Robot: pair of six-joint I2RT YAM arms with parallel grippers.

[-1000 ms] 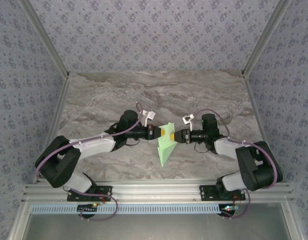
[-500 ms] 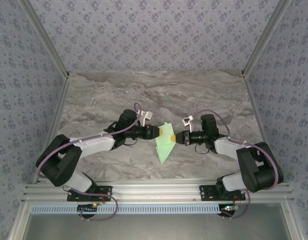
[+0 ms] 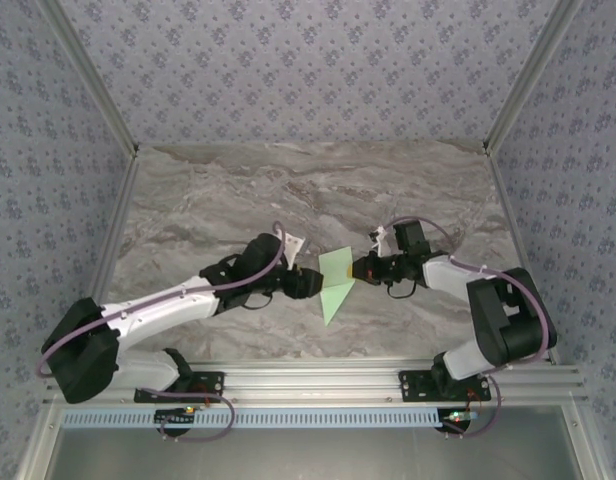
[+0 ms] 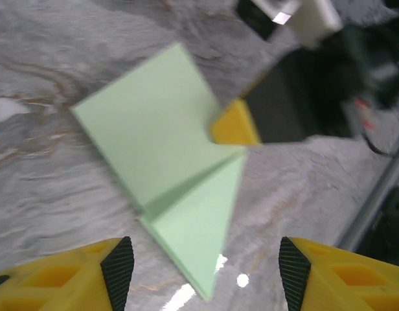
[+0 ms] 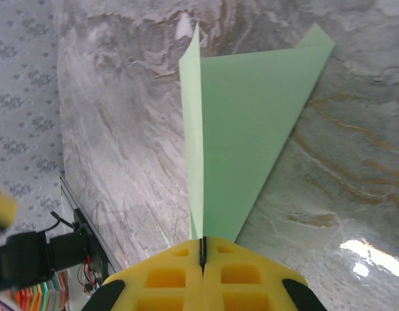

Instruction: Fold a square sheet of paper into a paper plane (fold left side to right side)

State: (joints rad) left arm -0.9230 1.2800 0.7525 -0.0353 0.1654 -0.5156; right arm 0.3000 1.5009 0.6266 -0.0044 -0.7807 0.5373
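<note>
Where clamped from 9 o'clock a second ago, now pinched from 3 o'clock alone: shut tight on the right edge of the paper plane by the right gripper, which was partly open before. Lies a little toward 6 o'clock from the middle of the marble table, in much the same spot as earlier, sharp tip pointing to 6 o'clock. Shows one flap down on the stone and the other raised along the centre crease. Has been let go on the 9 o'clock side by the left gripper, now with jaws spread wide and nothing between them, just beside the paper. Has swung the left arm's elbow low and out toward 8 o'clock of the table, leaving that arm stretched longer than before.
</note>
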